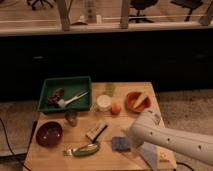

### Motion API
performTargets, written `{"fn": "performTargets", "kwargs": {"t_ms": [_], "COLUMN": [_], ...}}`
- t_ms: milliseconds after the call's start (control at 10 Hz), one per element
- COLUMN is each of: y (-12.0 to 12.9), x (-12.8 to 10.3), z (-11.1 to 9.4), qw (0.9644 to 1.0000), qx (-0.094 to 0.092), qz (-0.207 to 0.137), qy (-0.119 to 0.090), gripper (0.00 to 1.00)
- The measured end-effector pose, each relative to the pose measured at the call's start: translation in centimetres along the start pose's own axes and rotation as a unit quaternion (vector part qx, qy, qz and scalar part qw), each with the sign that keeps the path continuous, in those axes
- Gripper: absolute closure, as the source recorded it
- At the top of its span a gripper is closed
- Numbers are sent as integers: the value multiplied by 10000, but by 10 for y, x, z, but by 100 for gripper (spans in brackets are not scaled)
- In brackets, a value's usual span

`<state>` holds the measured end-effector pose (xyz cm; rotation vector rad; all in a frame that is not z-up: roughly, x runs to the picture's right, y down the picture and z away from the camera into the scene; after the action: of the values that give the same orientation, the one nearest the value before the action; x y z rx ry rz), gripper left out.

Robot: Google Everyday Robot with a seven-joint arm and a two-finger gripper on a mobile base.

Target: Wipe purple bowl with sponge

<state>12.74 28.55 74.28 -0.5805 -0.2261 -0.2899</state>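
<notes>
The wooden table (47, 159) takes up the lower middle of what I can see from here, with dark cabinets behind it. The robot's thick white arm (172, 141) reaches in from the lower right and ends in a rounded joint over the front right part of the table. The gripper sits beneath that joint, hidden from me by the arm, just right of the sponge; its claw is spread wide and has nothing in it. At the back left is a green tray (65, 79) holding a white utensil (70, 100) and some dark bits I can't make out. The purple bowl (49, 135) stands upright at the front left corner, well apart from the arm. Across the table at the back right is an orange bowl (129, 103) with something yellow (142, 98) in it. A grey triangular cloth (149, 154) lies at the front right edge, partly under the arm. The sponge (120, 144), a small blue-grey pad, lies flat on the wood near the front, between the cloth and a green-and-yellow object (86, 149) that lies on its side. A tan block (96, 131) lies at an angle just behind those. Toward the middle back are a white cup (104, 102), and beside it a small orange ball (116, 108). A little grey object (71, 117) sits just in front of the tray.
</notes>
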Motion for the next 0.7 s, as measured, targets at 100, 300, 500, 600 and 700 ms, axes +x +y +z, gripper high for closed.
{"fn": "performTargets", "kwargs": {"t_ms": [100,300,500,600,700], "y": [-1,-2,-3,-3,-4], "x": [-1,-2,-3,-3,-4], "z": [1,5,8,9,10], "qw": [10000,9999,9998,9998,9998], "qx": [-6,-24,-46,-58,-63], "qz": [-25,-114,-172,-189,-205], "qy": [-7,-24,-22,-27,-38], "gripper": [20,20,20,20,20]}}
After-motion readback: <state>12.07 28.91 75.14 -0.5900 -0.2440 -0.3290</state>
